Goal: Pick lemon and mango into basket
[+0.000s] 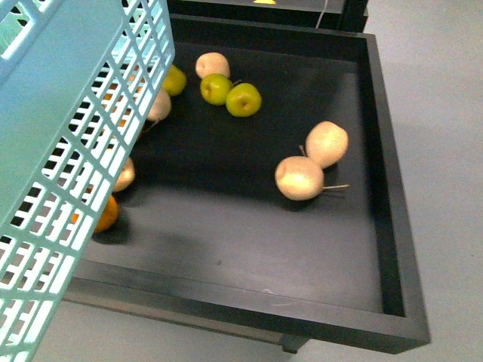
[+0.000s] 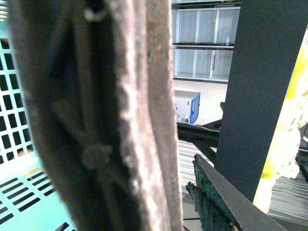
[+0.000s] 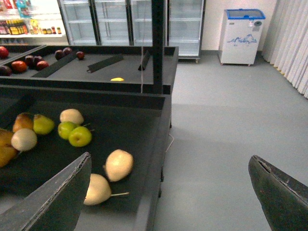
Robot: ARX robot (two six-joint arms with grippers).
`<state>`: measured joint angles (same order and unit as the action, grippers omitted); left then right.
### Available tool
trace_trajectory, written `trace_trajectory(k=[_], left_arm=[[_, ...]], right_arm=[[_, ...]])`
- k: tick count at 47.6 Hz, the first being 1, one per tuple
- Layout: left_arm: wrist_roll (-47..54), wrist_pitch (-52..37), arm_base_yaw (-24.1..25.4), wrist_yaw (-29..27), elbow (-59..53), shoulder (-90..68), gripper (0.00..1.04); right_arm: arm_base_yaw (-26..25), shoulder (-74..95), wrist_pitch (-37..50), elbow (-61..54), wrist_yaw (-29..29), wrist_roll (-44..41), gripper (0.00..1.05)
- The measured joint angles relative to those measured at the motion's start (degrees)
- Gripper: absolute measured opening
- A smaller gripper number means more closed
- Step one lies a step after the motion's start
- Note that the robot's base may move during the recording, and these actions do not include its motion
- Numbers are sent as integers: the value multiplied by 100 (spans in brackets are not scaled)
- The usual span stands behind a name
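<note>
**Basket aloft, neither fruit seen inside**

Front view. We see the basket (image 1: 68, 113) raised and tilted at the left, close to the camera. Its slotted wall covers the left end of the black surface (image 1: 226, 226). A round orange-yellow fruit, which we take for a pear (image 1: 106, 215), lies at the basket's lower edge, half hidden behind the wall. It casts its shadow on the surface, so we judge it to be outside the basket. No deep red fruit shows on this surface; the mango may be hidden behind the basket, and we cannot tell where it is. Two pale pears (image 1: 299, 177), touching each other, and the green apples (image 1: 243, 99) are no part of the task.

Left wrist view. A brown-grey band, probably the handle (image 2: 120, 120), fills the middle. One finger of the left claw (image 2: 144, 192) lies against it and the other is hidden behind it, so we judge this claw closed on the basket. The stretch of basket floor visible here is bare.

Right wrist view. The right claw (image 3: 169, 159) stands wide and empty, away from the fruit. Dark red fruits (image 3: 19, 66) in a farther bin are too small to name.

Progress, as judged: the basket is in hand, and both picks appear not yet done.
</note>
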<state>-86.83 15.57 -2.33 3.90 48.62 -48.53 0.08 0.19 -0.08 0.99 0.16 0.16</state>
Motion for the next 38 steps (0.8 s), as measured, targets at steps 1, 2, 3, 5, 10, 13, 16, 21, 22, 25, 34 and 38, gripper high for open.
trace_trajectory(k=[1,2,3,5,10,13,16,21,22,25,34,38], left_arm=[[-2,0,0,0,0,0,28],[-2,0,0,0,0,0,28],[-2,0,0,0,0,0,28],[0,0,0,-2,0,2,28],[0,0,0,-9,0,2,28],[0,4,0,-4,0,0,28],[-2,4,0,-2,0,0,28],[-2,4,0,-2,0,0,28],[-2,4,0,-2,0,2,28],[0,7,0,-2,0,0,28],[2,7,2,7,0,0,28],[-2,9,2,11,0,0,28]], right_arm=[[0,0,0,0,-9,0,96],[0,-4,0,0,-13,0,96],[0,-4,0,0,-13,0,96],[0,-2,0,0,-22,0,96],[0,-2,0,0,2,0,96],[-2,-4,2,0,0,-2,96],[0,-2,0,0,-11,2,96],[0,-4,0,0,0,0,96],[0,-2,0,0,-11,0,96],[0,-4,4,0,-4,0,96],[0,0,-2,0,-7,0,96],[0,-2,-2,0,-4,0,96]])
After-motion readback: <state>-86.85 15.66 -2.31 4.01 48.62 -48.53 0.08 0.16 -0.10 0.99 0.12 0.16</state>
